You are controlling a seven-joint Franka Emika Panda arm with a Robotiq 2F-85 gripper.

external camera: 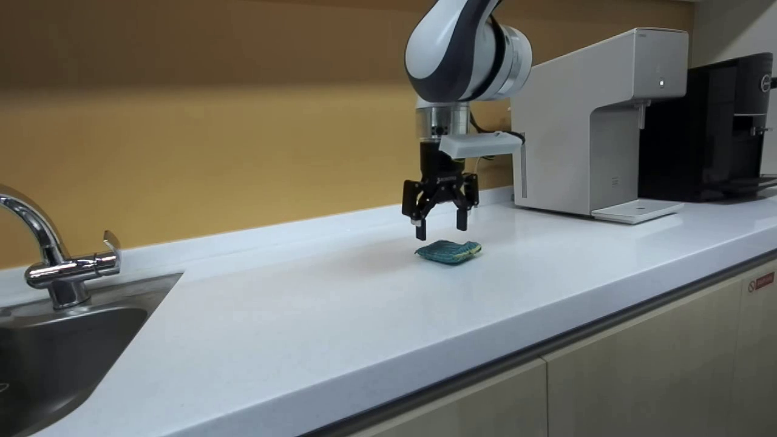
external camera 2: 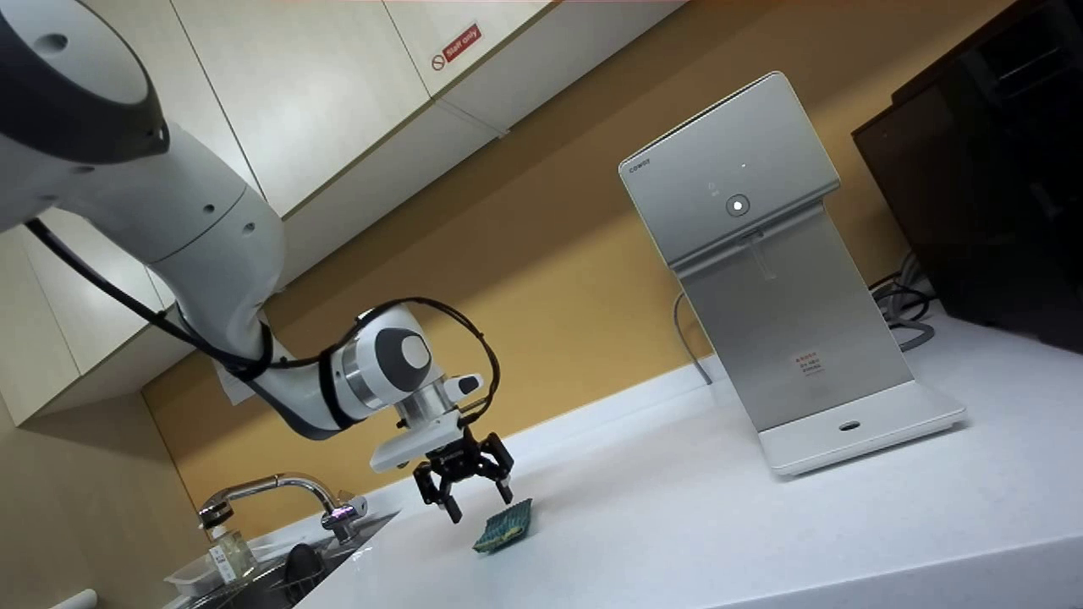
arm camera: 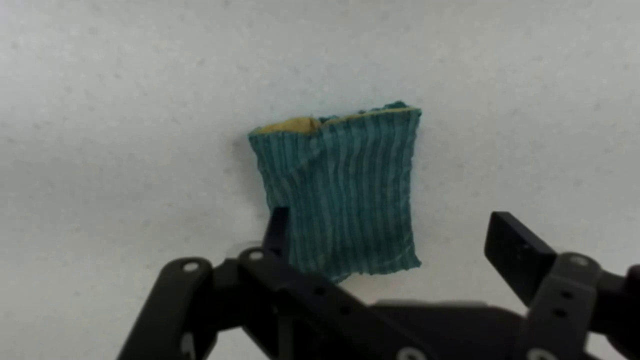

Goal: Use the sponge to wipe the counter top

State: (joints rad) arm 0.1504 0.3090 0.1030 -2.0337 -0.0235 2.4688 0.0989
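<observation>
The black pincer (external camera: 441,226) points down over the white worktop (external camera: 291,315), its two fingers spread well apart. Just below it lies the sponge (external camera: 448,252), teal and ribbed, with yellow showing along one edge; in both exterior views I see a gap between it and the fingertips. In the wrist view one finger covers part of the sponge's side. To one side of the pincer stands a pale appliance (external camera: 558,133); on its opposite side, well apart, are a steel sink (external camera: 61,352) and a chrome tap (external camera: 67,274).
</observation>
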